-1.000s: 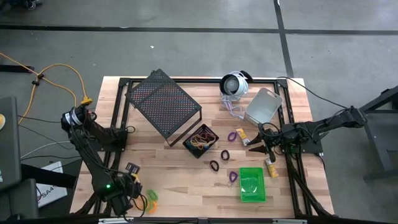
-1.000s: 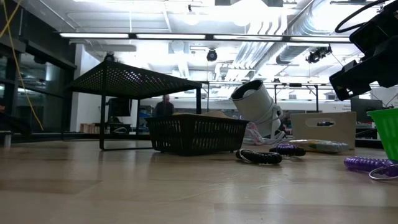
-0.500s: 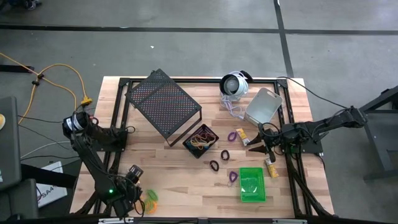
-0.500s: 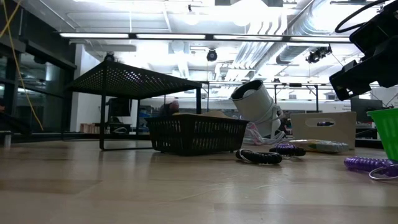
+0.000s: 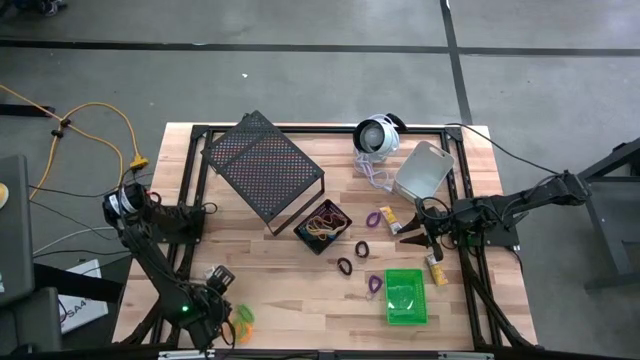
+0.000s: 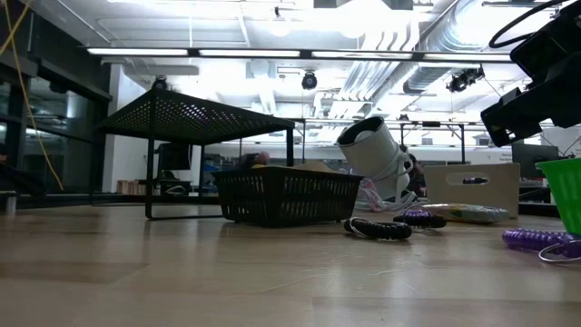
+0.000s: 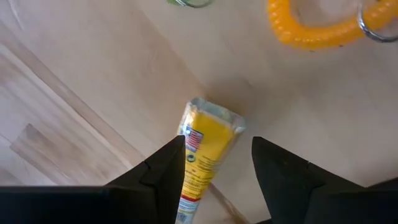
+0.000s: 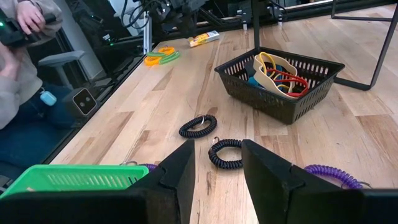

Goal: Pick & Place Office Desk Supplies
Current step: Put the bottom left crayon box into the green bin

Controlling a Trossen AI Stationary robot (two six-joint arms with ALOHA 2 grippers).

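High view: left gripper sits at the near left corner of the desk, just beside an orange loop with a green one against it. Right gripper hangs at the right side, between the grey bin behind it and the green bin in front. Black bin stands mid-desk against the mesh rack, well apart from both sets of fingers; it holds a tangle of loops. Green bin looks nearly empty; the grey bin's inside I cannot judge. Loose purple and black loops lie between black and green bins, likely awaiting sorting.

Low view: black bin upright, contents barely showing over its rim. White-and-black device beyond it.

Left wrist view: fingers apart, straddling a yellow packet that lies flat on the desk; neither finger clearly touches it. Judgement: a release or an approach, cannot tell which.

Right wrist view: fingers apart, holding nothing. Two black loops lie just ahead; black bin farther off, holding yellow, red and blue loops.
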